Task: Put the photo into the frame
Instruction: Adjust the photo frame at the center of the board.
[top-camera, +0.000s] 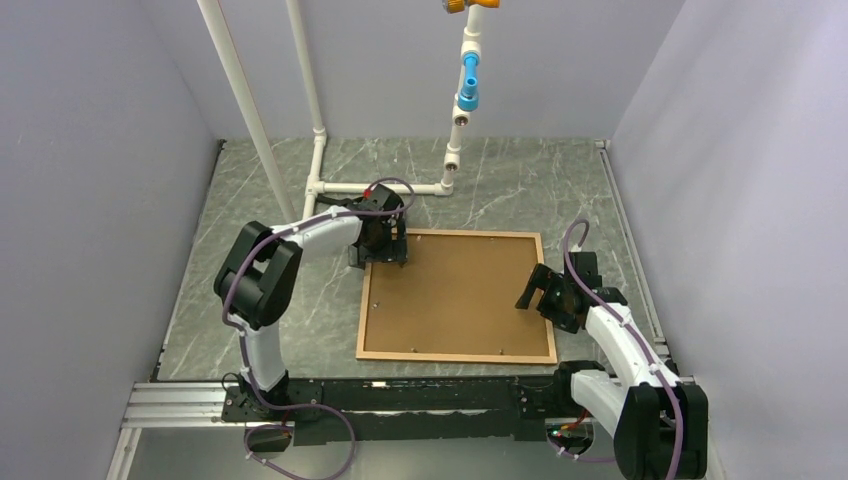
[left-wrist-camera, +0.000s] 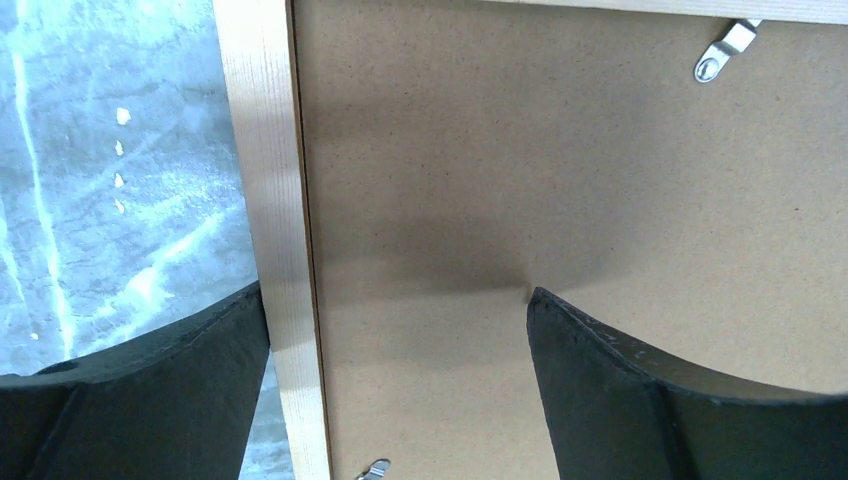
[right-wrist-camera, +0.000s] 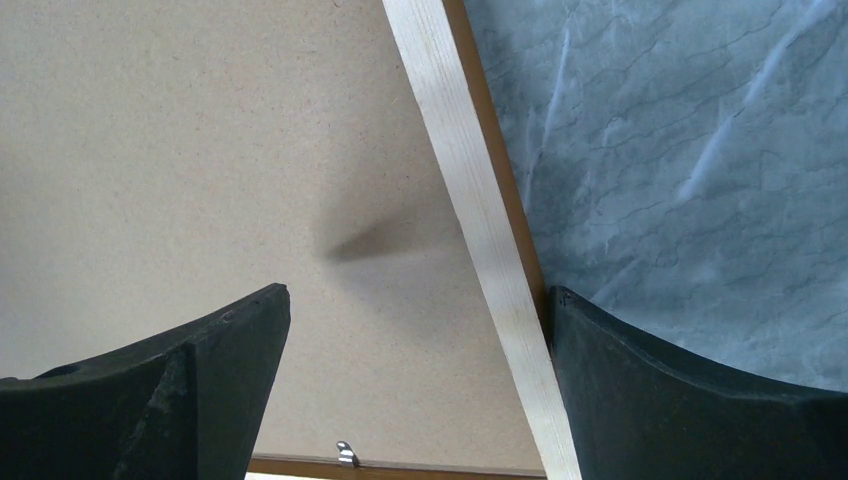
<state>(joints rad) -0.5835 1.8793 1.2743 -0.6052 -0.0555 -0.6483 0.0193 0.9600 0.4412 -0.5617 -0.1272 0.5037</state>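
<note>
The frame (top-camera: 455, 357) lies face down on the marble table, with the plain brown backing board (top-camera: 455, 292) sitting inside it. The photo is hidden. My left gripper (top-camera: 385, 250) is open over the frame's far left corner. In the left wrist view its jaws (left-wrist-camera: 396, 291) straddle the pale rail (left-wrist-camera: 270, 180), with one finger outside it and the other over the board (left-wrist-camera: 520, 170). My right gripper (top-camera: 535, 290) is open at the right rail. In the right wrist view its jaws (right-wrist-camera: 419, 290) straddle the rail (right-wrist-camera: 470, 190), with one finger over the board (right-wrist-camera: 180, 150).
Small metal turn clips (left-wrist-camera: 722, 52) (right-wrist-camera: 345, 453) sit along the inner edges of the rails. A white pipe structure (top-camera: 380, 187) stands just behind the frame, and a blue fitting (top-camera: 467, 85) hangs above it. Grey walls close in both sides. An aluminium rail (top-camera: 180, 405) runs along the near edge.
</note>
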